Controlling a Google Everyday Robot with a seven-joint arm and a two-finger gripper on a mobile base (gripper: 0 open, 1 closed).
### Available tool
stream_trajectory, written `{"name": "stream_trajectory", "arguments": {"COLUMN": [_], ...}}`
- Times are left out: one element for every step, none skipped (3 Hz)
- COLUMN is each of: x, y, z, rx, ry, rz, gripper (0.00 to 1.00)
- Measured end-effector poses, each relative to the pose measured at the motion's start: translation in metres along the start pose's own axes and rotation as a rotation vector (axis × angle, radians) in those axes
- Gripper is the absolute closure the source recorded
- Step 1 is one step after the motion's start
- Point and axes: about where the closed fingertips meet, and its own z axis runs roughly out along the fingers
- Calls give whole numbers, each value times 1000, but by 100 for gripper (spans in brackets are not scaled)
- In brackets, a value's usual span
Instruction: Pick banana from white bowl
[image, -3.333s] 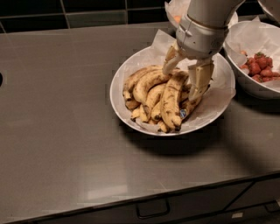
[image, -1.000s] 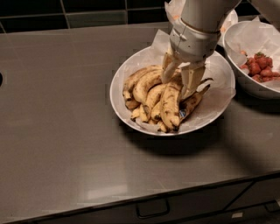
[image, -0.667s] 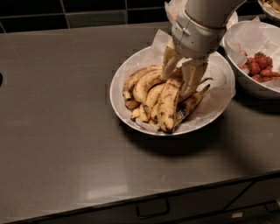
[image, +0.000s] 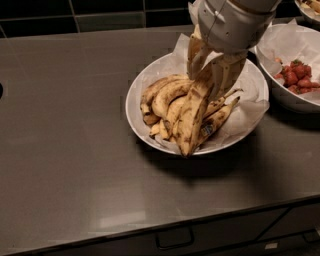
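Overhead, the gripper (image: 210, 75) hangs above the far half of the white bowl (image: 129, 102), its two tan fingers (image: 196, 56) closed on the upper end of the banana (image: 190, 117). The banana is the thickest fruit there, yellow with heavy brown speckling and dark streaks. Its long axis stands steeply tilted: the held end is up and toward the back right, under the pale wrist housing. The free end points down and toward the front, reaching the near rim of the bowl. Whether that lower tip touches the rim or the fruit beneath it cannot be told. The slimmer spotted bananas (image: 160, 97) lie flat in the bowl to the left of and under it, fanned with their ends toward the near left. One of them, just right of the held banana, carries a small dark sticker (image: 206, 130), and its writing cannot be read. Crinkled white paper (image: 250, 107) lines the bowl and sticks up past its far and right edges. The bowl sits on a dark grey countertop (image: 65, 150), with dark tiles (image: 100, 15) along the back. To the right, close beside it, a second paper-lined bowl (image: 290, 100) holds red strawberries (image: 295, 75). Below the counter's front edge, a drawer handle (image: 174, 241) shows.
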Motion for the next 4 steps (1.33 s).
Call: {"name": "stream_trajectory", "arguments": {"x": [-6,-3,4,1], "y": [2,11,22,24], "z": [-18,-29,-41,-54], "rx": [38,100,183,228], "ry": [16,-2,-35,-39], "rz": [-11,-10,2,11], "gripper": [100,100,100,100]}}
